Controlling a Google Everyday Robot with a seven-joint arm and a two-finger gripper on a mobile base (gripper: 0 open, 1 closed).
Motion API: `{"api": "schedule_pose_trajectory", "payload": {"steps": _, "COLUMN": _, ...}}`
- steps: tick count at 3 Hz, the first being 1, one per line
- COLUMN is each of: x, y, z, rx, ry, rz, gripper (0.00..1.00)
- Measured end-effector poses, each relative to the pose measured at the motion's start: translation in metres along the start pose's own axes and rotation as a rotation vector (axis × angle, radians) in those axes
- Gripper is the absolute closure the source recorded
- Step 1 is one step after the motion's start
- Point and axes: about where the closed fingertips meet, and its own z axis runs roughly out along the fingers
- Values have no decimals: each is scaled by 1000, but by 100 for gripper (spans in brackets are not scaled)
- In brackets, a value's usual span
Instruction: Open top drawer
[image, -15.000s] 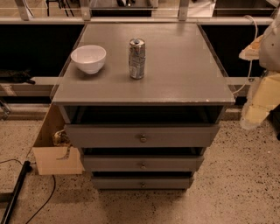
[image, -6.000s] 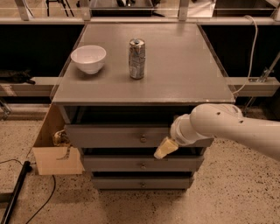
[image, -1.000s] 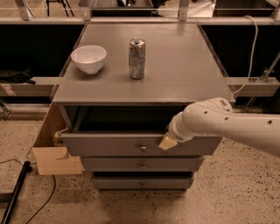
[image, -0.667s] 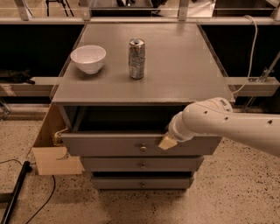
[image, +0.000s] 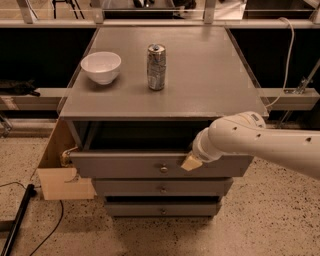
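At the bottom centre of the frame, the two lower drawers (image: 162, 189) sit shut under the top drawer (image: 125, 165). The top drawer stands drawn partway out at mid-frame, with a dark gap above its front. The robot's hand (image: 191, 162) rests at the upper edge of that front, just right of the knob (image: 163, 169), on a white arm (image: 260, 145) reaching in from the right. The hand is a little over half open; we cannot tell whether it has hold of anything. We judge the pull to be finished. The next move calls for the hand to come away from the front. Beyond, on the table (image: 210, 75), stand a white bowl (image: 101, 66) and a can (image: 156, 67).
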Motion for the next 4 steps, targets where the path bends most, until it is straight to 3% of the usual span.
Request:
{"api": "schedule_pose_trajectory", "payload": {"steps": 1, "x": 0, "y": 0, "z": 0, "rx": 0, "ry": 0, "rz": 0, "gripper": 17}}
{"api": "schedule_pose_trajectory", "payload": {"steps": 2, "x": 0, "y": 0, "z": 0, "rx": 0, "ry": 0, "rz": 0, "gripper": 0}}
{"api": "schedule_pose_trajectory", "payload": {"steps": 4, "x": 15, "y": 15, "z": -8, "rx": -24, "ry": 7, "rz": -16, "gripper": 0}}
